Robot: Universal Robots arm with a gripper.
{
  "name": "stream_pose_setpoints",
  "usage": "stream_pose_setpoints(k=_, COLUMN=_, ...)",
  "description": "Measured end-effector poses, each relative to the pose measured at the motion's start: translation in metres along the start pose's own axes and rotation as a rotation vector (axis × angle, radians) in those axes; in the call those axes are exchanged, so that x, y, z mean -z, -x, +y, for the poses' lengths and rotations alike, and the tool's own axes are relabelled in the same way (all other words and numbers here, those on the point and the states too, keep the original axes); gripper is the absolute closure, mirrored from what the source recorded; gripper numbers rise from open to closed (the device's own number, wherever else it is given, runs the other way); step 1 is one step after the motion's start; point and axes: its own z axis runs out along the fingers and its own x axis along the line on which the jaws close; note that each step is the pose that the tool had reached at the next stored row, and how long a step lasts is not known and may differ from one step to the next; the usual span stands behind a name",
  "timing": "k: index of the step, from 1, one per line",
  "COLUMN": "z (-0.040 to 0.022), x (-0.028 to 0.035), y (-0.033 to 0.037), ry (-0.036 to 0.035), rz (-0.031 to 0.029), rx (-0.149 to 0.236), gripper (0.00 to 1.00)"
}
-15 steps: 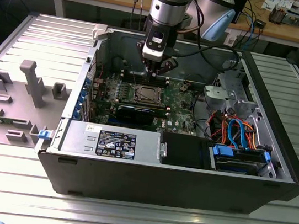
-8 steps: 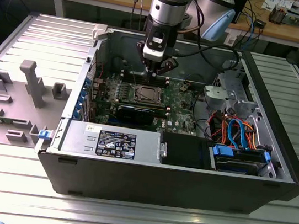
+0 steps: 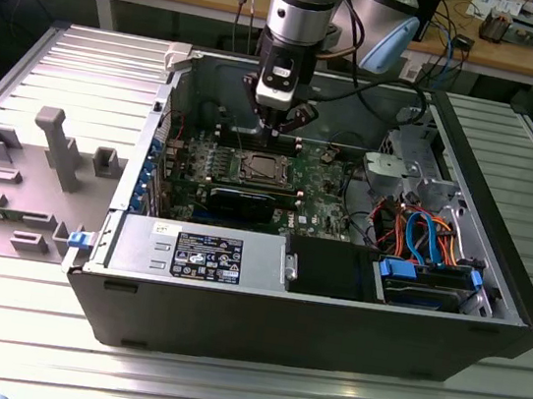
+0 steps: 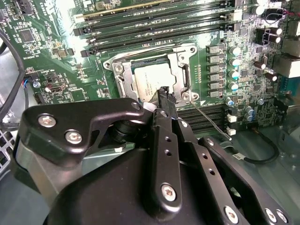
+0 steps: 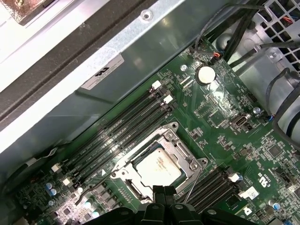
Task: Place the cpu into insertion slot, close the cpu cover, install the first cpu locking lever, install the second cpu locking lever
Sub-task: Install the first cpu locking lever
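The cpu lies flat in the insertion slot, its pale metal top showing through the window of the cpu cover, which lies down over it. In the first wrist view the cpu sits inside the same silver cover. A thin locking lever sticks out from the socket's corner, and it is the lever beside my fingertips. My gripper hovers just above the socket's edge, fingers shut with nothing between them. In the exterior view the gripper hangs above the socket.
Long black memory slots flank the socket on both sides. The open case's metal wall runs close behind. A grey power-supply box, a drive bay with blue and orange cables and a black card fill the case.
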Motion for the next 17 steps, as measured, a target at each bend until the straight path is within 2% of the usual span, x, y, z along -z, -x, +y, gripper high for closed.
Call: stream_pose_setpoints(k=17, z=0.0000, x=0.0000, y=0.0000, ry=0.0002, rz=-0.0014, rx=0.039, gripper=0.89)
